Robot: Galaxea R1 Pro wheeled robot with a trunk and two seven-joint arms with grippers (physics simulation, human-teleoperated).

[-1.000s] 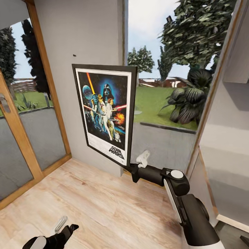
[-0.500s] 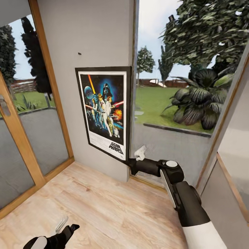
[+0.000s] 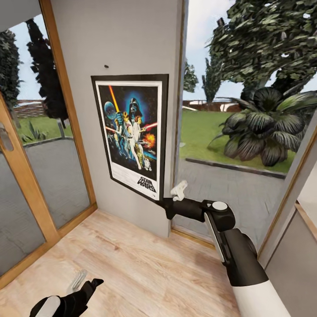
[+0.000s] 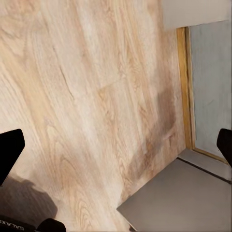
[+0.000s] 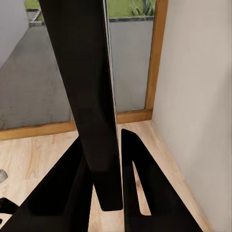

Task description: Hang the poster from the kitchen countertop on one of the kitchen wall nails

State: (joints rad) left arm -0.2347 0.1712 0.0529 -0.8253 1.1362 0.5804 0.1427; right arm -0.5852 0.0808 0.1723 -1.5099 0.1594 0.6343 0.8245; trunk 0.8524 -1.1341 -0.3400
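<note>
The poster (image 3: pixel 130 134), with its black frame and Star Wars artwork, is held upright and close against the pale wall. My right gripper (image 3: pixel 162 203) is shut on its lower right corner. In the right wrist view the frame's black edge (image 5: pixel 92 96) runs between the two dark fingers (image 5: pixel 137 193). The wall nail (image 3: pixel 105 67) is a tiny dark peg just above the left part of the poster's top edge. My left gripper (image 3: pixel 86 283) hangs low over the floor. It is open, with its fingertips (image 4: pixel 9 150) far apart and nothing between them.
A glass door in a wooden frame (image 3: pixel 26 176) closes off the left side. A tall window (image 3: pixel 229 145) onto the garden stands right of the wall's corner. Light wood floor (image 3: pixel 132 264) lies below, and a pale panel (image 3: pixel 293 259) is at the right.
The head view has panned. Against the wall, my right arm has carried the poster left and up, and it now lies flatter to the wall with its top edge just under the nail.
</note>
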